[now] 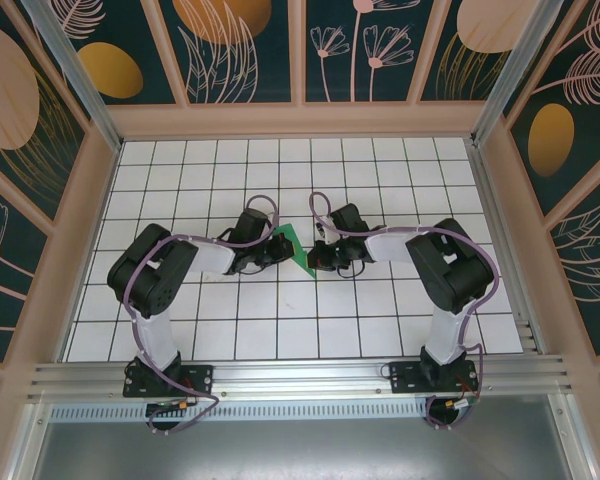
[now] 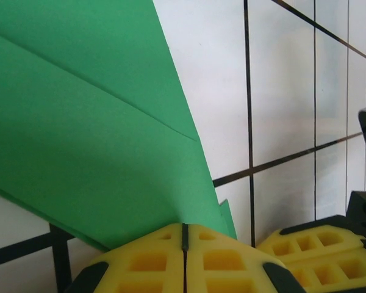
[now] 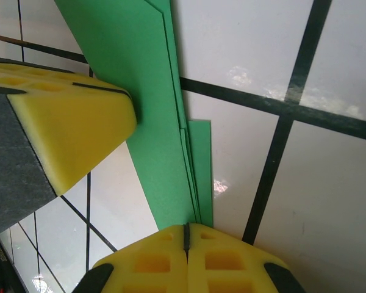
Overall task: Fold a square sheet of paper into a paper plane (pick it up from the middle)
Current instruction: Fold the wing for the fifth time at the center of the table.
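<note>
Left gripper (image 2: pixel 184 235): jaws pressed together, its two yellow fingers meeting along a thin dark seam and pinching an edge of the folded green paper (image 2: pixel 79 134).
Right gripper (image 3: pixel 186 235): likewise closed to a hairline seam, clamped on the paper where several layered edges run side by side into its tips.
Grippers together: tip to tip and very close. In the right wrist view a yellow pad of the left gripper meets the paper's face on the left. In the left wrist view the right gripper's yellow fingers (image 2: pixel 317 247) sit just beside the left one's.
Green paper: bright green and folded into overlapping layers with straight crease lines. From above it is a narrow sliver held between the two gripper tips at the middle of the table. Whether it touches the surface cannot be told.
Arms: elbows bent outward, forearms reaching inward toward each other.
Table (image 1: pixel 380 170): white, with a black grid of square tiles.
Rail (image 1: pixel 300 375): aluminium, along the near edge, carrying both arm bases.
Walls (image 1: pixel 240 50): dark teal panels with leaf and flower patterns, framed in pale wood.
</note>
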Robot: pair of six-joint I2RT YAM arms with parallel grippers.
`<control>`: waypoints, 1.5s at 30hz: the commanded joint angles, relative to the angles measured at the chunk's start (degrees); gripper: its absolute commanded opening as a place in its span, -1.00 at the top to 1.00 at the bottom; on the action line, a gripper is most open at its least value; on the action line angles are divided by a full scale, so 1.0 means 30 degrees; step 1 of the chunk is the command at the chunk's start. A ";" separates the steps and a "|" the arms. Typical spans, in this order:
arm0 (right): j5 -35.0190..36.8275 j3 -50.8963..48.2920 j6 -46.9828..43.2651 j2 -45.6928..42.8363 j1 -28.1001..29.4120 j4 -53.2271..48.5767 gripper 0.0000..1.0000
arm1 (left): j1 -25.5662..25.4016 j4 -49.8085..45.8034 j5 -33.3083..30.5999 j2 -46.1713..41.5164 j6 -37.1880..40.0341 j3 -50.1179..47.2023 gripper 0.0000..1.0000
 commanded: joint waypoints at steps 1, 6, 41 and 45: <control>0.2789 -0.1178 -0.0003 0.1731 0.0041 -0.3018 1.00 | 0.0114 -0.1519 -0.3539 0.0597 0.0528 0.0503 0.80; 0.2915 -0.1434 -0.0061 0.1780 0.0046 -0.3173 1.00 | 0.0919 -0.1941 -0.6125 0.0565 -0.0109 0.0320 0.77; 0.5734 -0.0618 0.0800 -0.5732 -0.1917 -0.1189 -0.21 | 0.2771 -0.9363 -0.7937 -0.1744 0.0646 0.5131 -0.14; 0.6666 -0.1958 0.0364 -0.6386 -0.3079 -0.0144 -0.42 | 0.1395 -1.1456 -0.9114 -0.2091 0.0029 0.5752 -0.28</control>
